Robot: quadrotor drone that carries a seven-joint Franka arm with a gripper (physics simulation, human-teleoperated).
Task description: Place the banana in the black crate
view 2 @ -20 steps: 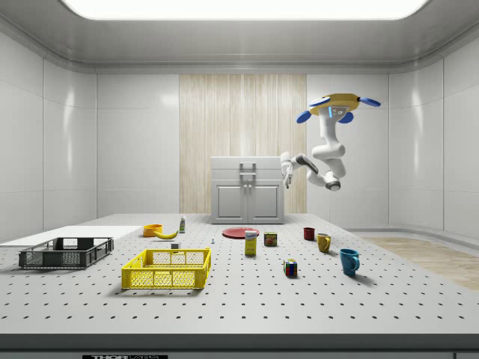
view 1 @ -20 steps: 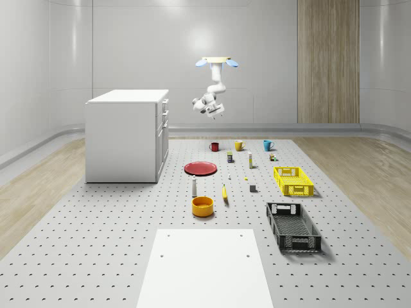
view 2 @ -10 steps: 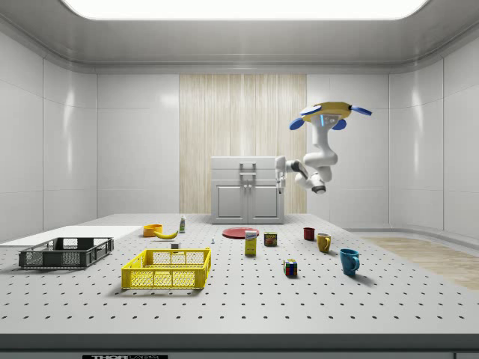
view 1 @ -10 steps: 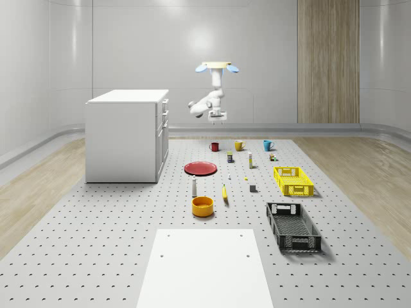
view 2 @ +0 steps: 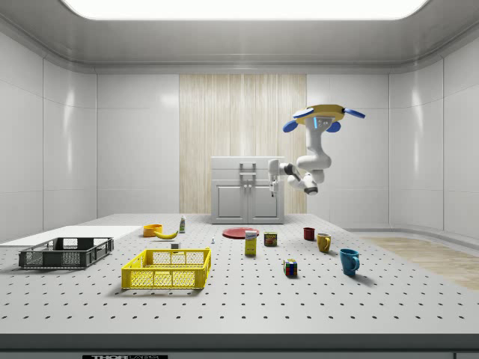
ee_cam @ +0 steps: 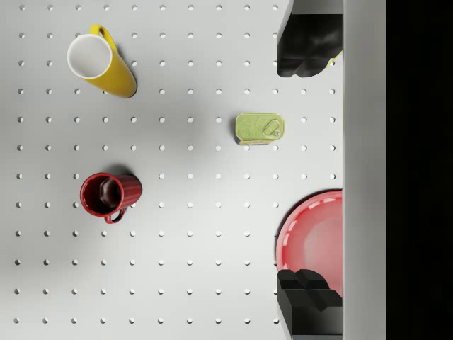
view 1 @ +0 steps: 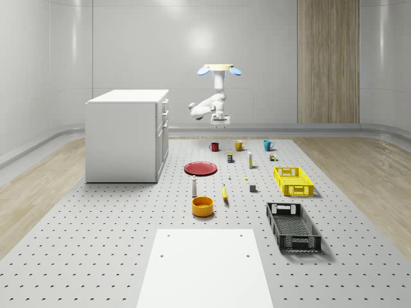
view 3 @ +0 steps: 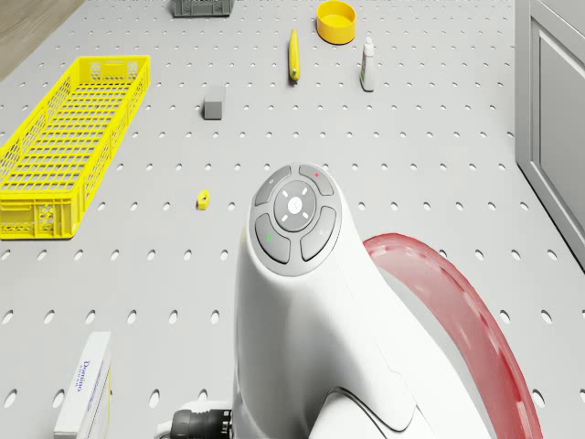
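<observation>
The pincer (ee_cam: pixel 309 177) was held open and empty, pointed down high above the worktop (view 1: pixel 96 244), over the red plate (ee_cam: pixel 315 237), a red mug (ee_cam: pixel 110 196) and a tin (ee_cam: pixel 260 129). The drone (view 2: pixel 319 116) hovered above it. The banana (view 1: pixel 225 192) lay well apart, beside the orange bowl (view 1: pixel 202 206); the black crate (view 1: pixel 293 226) stood empty. The approach was judged unfinished: descent over the banana was needed next. "Domino" was read on a box (view 3: pixel 82 384).

Yellow banana (view 1: pixel 225 192) flat, black crate (view 1: pixel 293 226) apart.
</observation>
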